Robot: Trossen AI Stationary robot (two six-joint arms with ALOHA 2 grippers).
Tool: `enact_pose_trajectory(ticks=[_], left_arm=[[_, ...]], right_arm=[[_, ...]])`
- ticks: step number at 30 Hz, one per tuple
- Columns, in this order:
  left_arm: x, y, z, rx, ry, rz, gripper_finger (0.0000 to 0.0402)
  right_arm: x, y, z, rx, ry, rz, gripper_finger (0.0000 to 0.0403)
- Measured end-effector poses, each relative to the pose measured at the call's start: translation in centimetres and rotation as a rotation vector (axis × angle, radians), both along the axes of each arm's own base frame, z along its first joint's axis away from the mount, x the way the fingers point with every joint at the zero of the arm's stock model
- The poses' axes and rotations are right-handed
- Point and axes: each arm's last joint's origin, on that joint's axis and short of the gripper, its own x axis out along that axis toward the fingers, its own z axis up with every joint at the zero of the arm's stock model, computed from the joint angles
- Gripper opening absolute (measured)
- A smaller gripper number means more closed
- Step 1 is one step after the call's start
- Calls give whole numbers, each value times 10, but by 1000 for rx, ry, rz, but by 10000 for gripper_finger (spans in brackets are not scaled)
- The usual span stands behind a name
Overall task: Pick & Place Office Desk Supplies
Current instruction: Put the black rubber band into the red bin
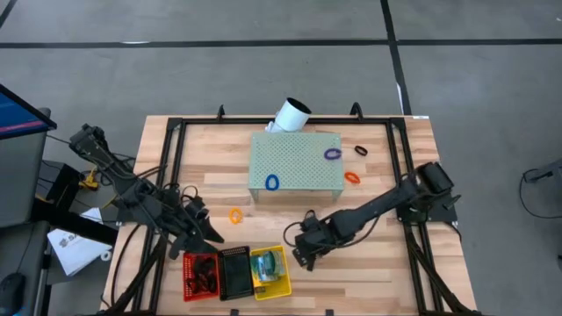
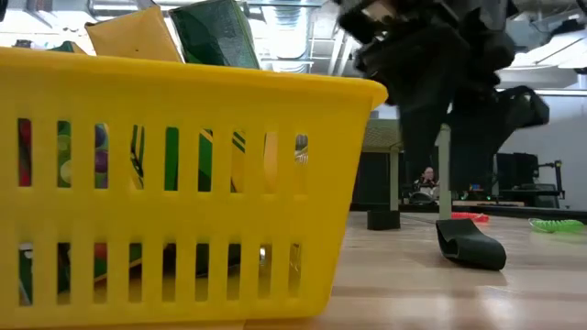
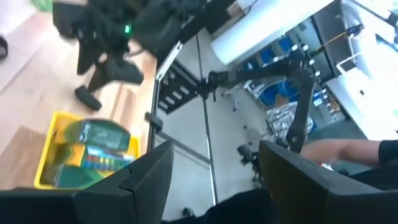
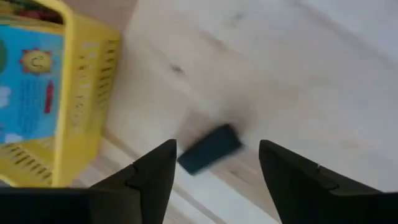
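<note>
The sorting is looking partly done, judging from how things are lying. Three baskets are sitting in a row at the near edge of the table [image 1: 386, 281]: the red basket [image 1: 200, 276] is holding a tangle of dark small things that could be clips, the black basket [image 1: 234, 273] is showing nothing I can make out, and the yellow basket [image 1: 270, 273] is holding crayon boxes [image 4: 28, 74], at least two by the low view. At least six loops are still lying loose: a blue loop [image 1: 271, 183] and a purple loop on the pale green block [image 1: 296, 164], an orange loop [image 1: 235, 215] just in front of it, a dark loop [image 1: 361, 151] and another orange-red loop [image 1: 352, 177] beside its right side, and a green loop seen in the low view. The right gripper [image 1: 303, 252] is hanging low just right of the yellow basket, its fingers standing apart and empty, with a small dark block [image 4: 209, 149] lying on the wood under them. The left gripper [image 1: 209, 230] is hovering above the red and black baskets, fingers parted, holding nothing visible. One white tube [image 1: 290, 115] is resting behind the block.
</note>
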Motion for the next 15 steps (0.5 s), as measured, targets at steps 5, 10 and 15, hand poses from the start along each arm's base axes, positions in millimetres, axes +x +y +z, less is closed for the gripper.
enact_pose_trajectory(ticks=[5,10,15], left_arm=[[1,1,2,-10,-19,6,232],[2,1,2,-12,-23,5,232],[2,1,2,-11,-22,5,232]], right_arm=[[7,10,-20,-30,97,-16,229],[9,27,-39,-59,128,-6,226],[7,35,-40,-120,124,-51,211]])
